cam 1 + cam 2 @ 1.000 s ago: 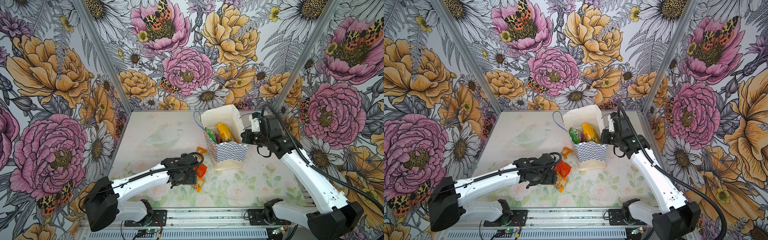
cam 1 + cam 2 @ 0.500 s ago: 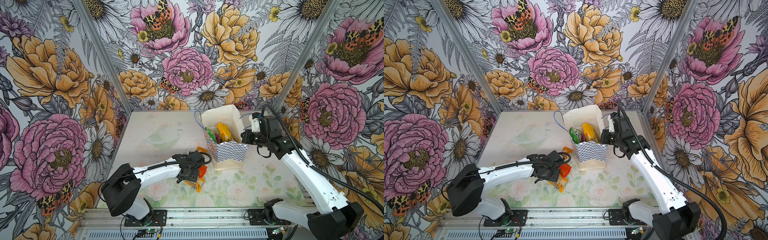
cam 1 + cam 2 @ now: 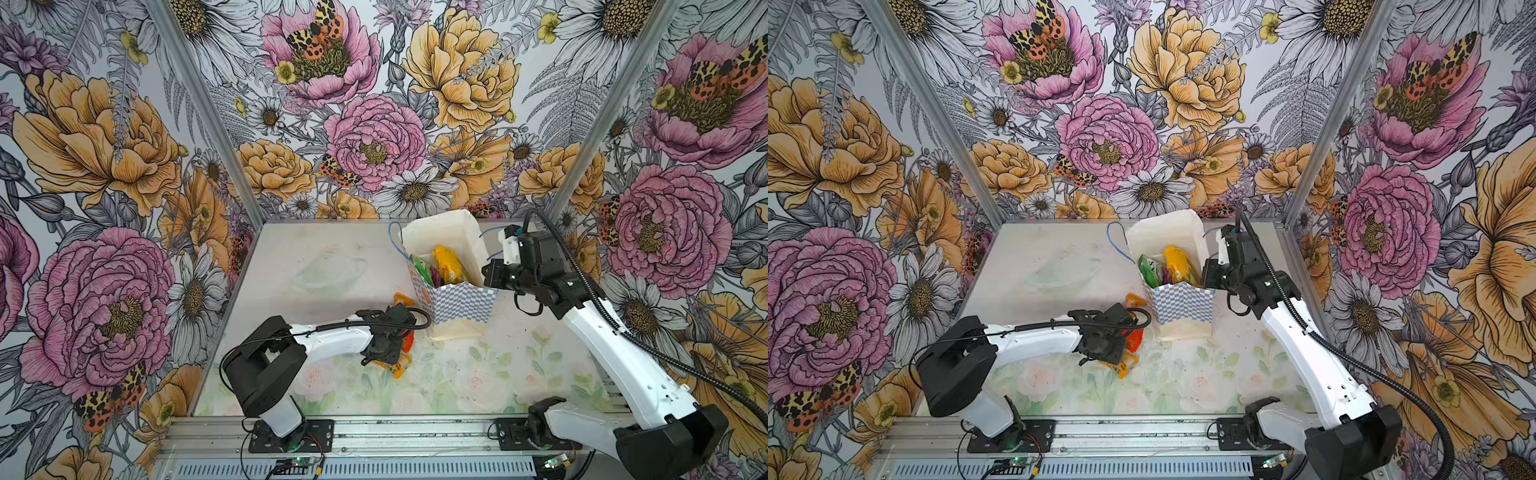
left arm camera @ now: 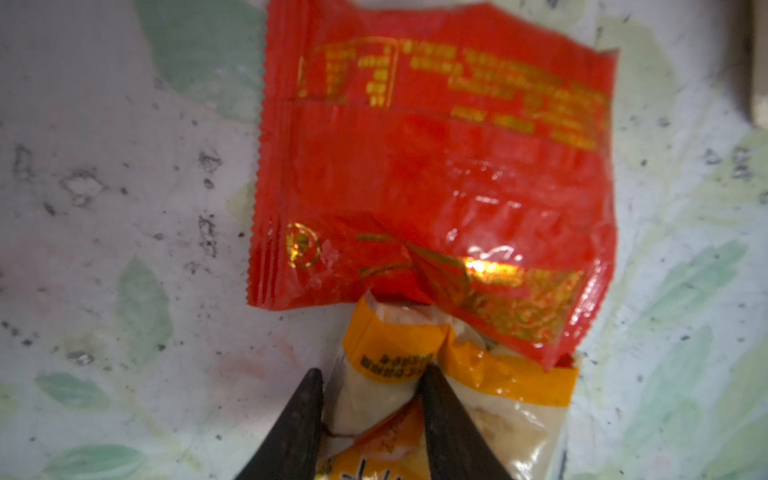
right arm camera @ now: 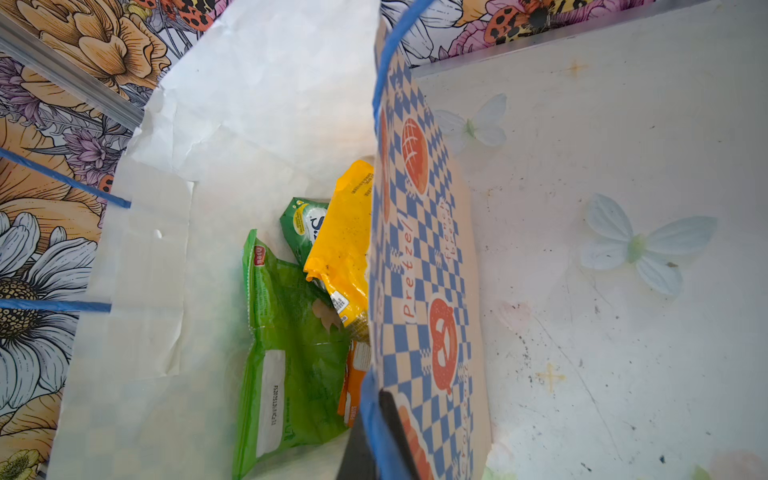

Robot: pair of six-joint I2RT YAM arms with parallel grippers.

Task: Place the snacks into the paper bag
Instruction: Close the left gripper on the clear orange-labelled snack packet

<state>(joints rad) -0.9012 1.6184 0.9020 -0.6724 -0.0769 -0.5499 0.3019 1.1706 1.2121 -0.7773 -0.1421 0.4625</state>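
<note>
The paper bag [image 3: 461, 303] [image 3: 1183, 307] stands upright at mid table, and my right gripper [image 5: 376, 399] [image 3: 488, 274] is shut on its checkered rim [image 5: 419, 249] beside a blue cord. Inside it lie green snacks [image 5: 291, 353] and a yellow one [image 5: 345, 237] [image 3: 446, 264]. Left of the bag, on the table, a red packet [image 4: 436, 166] [image 3: 408, 338] overlaps an orange-and-clear packet [image 4: 390, 345] [image 3: 392, 365]. My left gripper [image 4: 370, 374] [image 3: 1104, 345] is down over them, its fingers closing around a fold of the orange packet. Another orange packet [image 3: 403, 300] lies against the bag's base.
Flowered walls [image 3: 124, 166] close the cell on three sides. A metal rail [image 3: 395, 432] with both arm bases runs along the front. A pale translucent shape [image 3: 328, 270] lies on the table behind the left arm. The right arm [image 3: 615, 353] spans the right side.
The left arm has swung in and lowered over the packets, and its jaws are closing in on the orange packet. The right gripper and the bag have stayed put.
</note>
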